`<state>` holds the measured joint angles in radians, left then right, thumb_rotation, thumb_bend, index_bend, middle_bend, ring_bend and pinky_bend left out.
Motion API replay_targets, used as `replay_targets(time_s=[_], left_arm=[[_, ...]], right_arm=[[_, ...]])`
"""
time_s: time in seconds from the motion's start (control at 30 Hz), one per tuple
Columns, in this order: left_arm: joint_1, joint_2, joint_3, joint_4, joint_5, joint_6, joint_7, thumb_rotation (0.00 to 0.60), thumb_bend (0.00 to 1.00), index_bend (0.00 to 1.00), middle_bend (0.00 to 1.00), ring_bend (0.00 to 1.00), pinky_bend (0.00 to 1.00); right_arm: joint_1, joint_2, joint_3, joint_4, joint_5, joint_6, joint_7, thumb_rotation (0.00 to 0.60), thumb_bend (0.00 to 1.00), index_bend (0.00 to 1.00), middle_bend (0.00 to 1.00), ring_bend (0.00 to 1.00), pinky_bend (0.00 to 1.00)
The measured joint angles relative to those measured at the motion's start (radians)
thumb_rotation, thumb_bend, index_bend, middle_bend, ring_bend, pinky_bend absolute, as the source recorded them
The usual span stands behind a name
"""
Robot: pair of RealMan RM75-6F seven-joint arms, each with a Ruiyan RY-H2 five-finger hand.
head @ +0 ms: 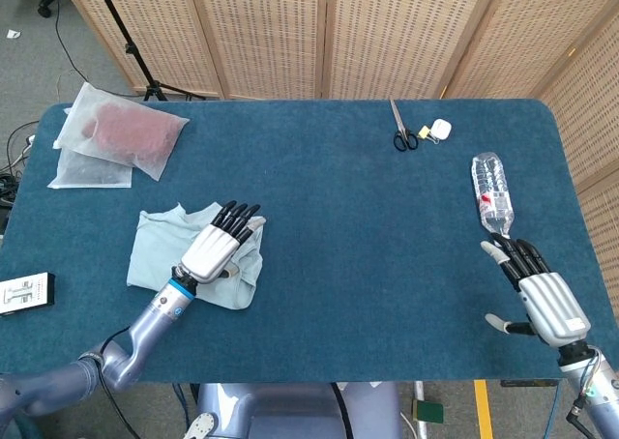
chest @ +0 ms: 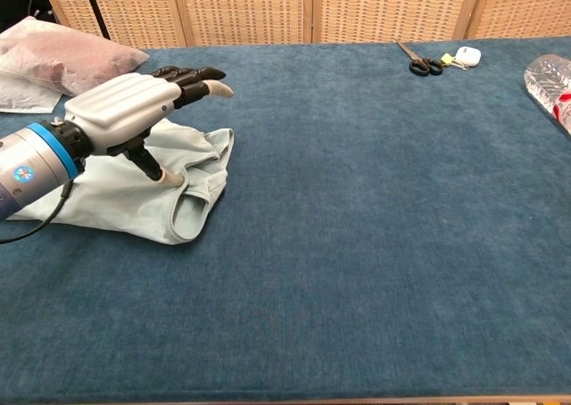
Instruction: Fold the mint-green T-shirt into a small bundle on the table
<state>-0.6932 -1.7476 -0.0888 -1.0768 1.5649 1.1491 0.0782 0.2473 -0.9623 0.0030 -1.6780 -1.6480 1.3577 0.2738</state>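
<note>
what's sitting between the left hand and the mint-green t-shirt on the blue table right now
Nothing visible. The left hand is directly over the crumpled mint-green T-shirt, its thumb reaching down to the cloth, fingers spread and empty. No other object lies on or against the shirt.

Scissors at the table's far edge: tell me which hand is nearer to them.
Right, narrowly. The right hand is toward the near right corner from the scissors; the left hand rests over the T-shirt, farther left.

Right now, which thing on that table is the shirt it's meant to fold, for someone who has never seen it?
Start at the blue table and go to its near left part. The mint-green T-shirt lies crumpled there under the left hand, the only pale green cloth, nearer than the pinkish plastic bags.
</note>
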Motion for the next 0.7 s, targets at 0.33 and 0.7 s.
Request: replay_targets(time_s=[0.33, 0.7], left_arm=[[-0.014, -0.036, 0.003, 0.037, -0.002, -0.01, 0.023, 0.6, 0.0, 0.0, 0.0, 0.0, 0.0], [-0.013, -0.051, 0.004, 0.075, -0.023, -0.027, 0.007, 0.6, 0.0, 0.0, 0.0, 0.0, 0.0]], right_arm=[[0.001, 0.004, -0.002, 0.0, -0.005, -0.001, 0.01, 0.6, 0.05, 0.0, 0.0, 0.0, 0.0], [0.002, 0.005, -0.005, 0.0, -0.008, -0.003, 0.01, 0.6, 0.08, 0.0, 0.0, 0.0, 0.0]])
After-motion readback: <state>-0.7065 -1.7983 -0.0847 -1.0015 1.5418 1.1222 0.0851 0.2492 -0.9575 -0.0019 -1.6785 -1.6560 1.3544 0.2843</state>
